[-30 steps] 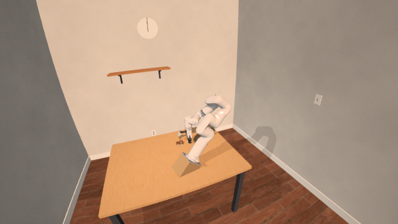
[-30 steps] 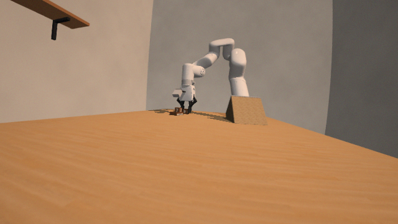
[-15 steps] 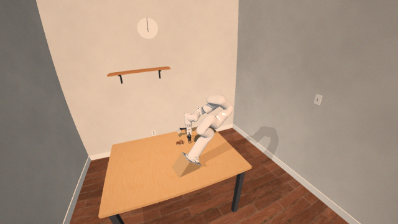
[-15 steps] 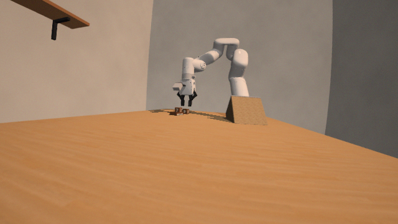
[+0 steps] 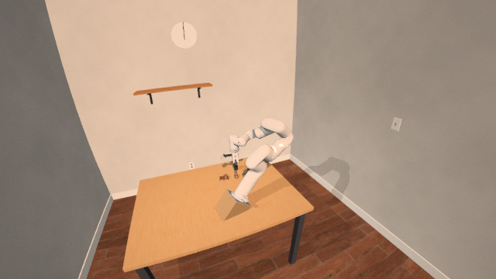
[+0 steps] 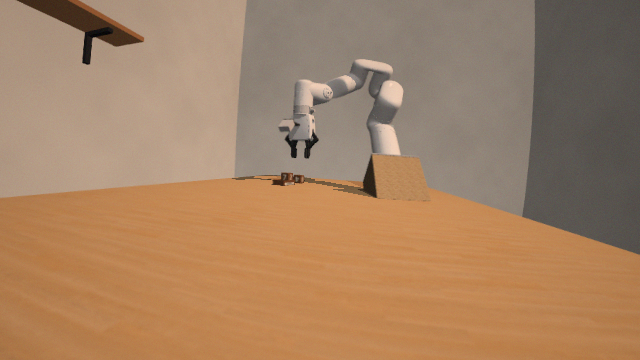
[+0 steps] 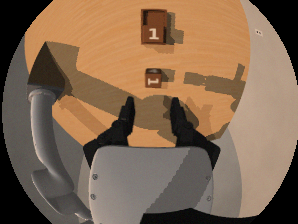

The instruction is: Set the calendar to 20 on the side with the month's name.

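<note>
My gripper is open and empty, and hangs a short way above the table. In the wrist view a small brown cube stands on the table just ahead of the fingertips, apart from them; a white mark on its top is too small to read. Beyond it stands a larger brown cube. This larger cube has a white 1 on it.
The arm's tan base block stands on the table to the right of the cubes. The table's far edge lies close behind the larger cube. A shelf hangs on the wall.
</note>
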Robot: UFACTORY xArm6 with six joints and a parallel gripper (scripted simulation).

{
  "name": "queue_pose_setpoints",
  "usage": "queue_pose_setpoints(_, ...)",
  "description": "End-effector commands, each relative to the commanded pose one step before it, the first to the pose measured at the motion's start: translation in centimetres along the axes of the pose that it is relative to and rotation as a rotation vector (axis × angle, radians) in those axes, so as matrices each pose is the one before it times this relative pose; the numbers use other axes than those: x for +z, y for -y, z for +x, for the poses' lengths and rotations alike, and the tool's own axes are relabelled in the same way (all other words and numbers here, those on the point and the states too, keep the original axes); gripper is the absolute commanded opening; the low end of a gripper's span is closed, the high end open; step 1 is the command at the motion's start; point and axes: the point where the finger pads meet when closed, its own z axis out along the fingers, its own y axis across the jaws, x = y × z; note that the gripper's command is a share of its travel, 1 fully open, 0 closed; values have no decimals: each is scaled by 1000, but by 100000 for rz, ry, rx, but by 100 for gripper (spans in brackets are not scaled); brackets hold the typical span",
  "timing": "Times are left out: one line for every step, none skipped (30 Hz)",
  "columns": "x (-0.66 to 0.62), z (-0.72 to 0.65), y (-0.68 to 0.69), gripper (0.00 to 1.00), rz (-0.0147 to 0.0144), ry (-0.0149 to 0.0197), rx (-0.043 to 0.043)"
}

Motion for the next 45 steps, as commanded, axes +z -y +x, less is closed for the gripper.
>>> queue_pose_setpoints(-267, 8, -82, 100, -191, -118, 112)
queue_pose_setpoints(0, 0, 0, 100, 0, 0, 0)
queue_pose_setpoints(0, 0, 0, 100, 0, 0, 0)
queue_pose_setpoints(0, 0, 0, 100, 0, 0, 0)
queue_pose_setpoints(0, 0, 0, 100, 0, 0, 0)
queue_pose_setpoints(0, 0, 0, 100, 0, 0, 0)
queue_pose_setpoints(0, 0, 0, 100, 0, 0, 0)
queue_pose_setpoints(0, 0, 0, 100, 0, 0, 0)
queue_pose_setpoints(0, 0, 0, 100, 0, 0, 0)
queue_pose_setpoints(0, 0, 0, 100, 0, 0, 0)
queue_pose_setpoints(0, 0, 0, 100, 0, 0, 0)
queue_pose_setpoints(0, 0, 0, 100, 0, 0, 0)
queue_pose_setpoints(0, 0, 0, 100, 0, 0, 0)
queue_pose_setpoints(0, 0, 0, 100, 0, 0, 0)
queue_pose_setpoints(0, 0, 0, 100, 0, 0, 0)
queue_pose_setpoints(0, 0, 0, 100, 0, 0, 0)
queue_pose_setpoints(0, 0, 0, 100, 0, 0, 0)
queue_pose_setpoints(0, 0, 0, 100, 0, 0, 0)
queue_pose_setpoints(0, 0, 0, 100, 0, 0, 0)
queue_pose_setpoints(0, 1, 0, 100, 0, 0, 24)
queue_pose_setpoints(-1, 9, -1, 100, 0, -1, 158)
queue_pose_setpoints(-1, 22, -3, 100, 1, -3, 408)
queue_pose_setpoints(-3, 41, -6, 100, 1, -5, 753)
queue_pose_setpoints(-4, 65, -8, 100, 2, -7, 1175)
queue_pose_setpoints(-6, 91, -10, 100, 2, -10, 1656)
queue_pose_setpoints(0, 0, 0, 100, 0, 0, 0)
queue_pose_setpoints(0, 0, 0, 100, 0, 0, 0)
queue_pose_setpoints(-7, 121, -11, 100, 3, -13, 2180)
queue_pose_setpoints(-9, 152, -10, 100, 4, -15, 2731)
queue_pose_setpoints(-10, 184, -5, 100, 6, -18, 3295)
queue_pose_setpoints(-12, 216, 2, 100, 7, -19, 3858)
queue_pose_setpoints(-12, 247, 14, 100, 9, -20, 4409)
queue_pose_setpoints(-13, 276, 30, 100, 10, -21, 4936)
queue_pose_setpoints(-9, 208, 35, 100, 8, -14, 3733)
queue_pose_setpoints(-4, 94, 20, 100, 4, -6, 1697)
queue_pose_setpoints(-10, 254, 60, 100, 10, -15, 4595)
queue_pose_setpoints(-3, 70, 20, 100, 3, -4, 1287)
queue_pose_setpoints(-10, 283, 88, 100, 11, -14, 5203)
queue_pose_setpoints(-2, 58, 22, 100, 2, -3, 1080)
queue_pose_setpoints(-9, 287, 113, 100, 10, -11, 5386)
queue_pose_setpoints(-2, 65, 30, 100, 2, -2, 1243)
queue_pose_setpoints(-7, 262, 128, 100, 9, -8, 5076)
queue_pose_setpoints(0, 0, 0, 100, 0, 0, 0)
queue_pose_setpoints(0, 0, 0, 100, 0, 0, 0)
queue_pose_setpoints(-2, 92, 52, 100, 3, -2, 1836)
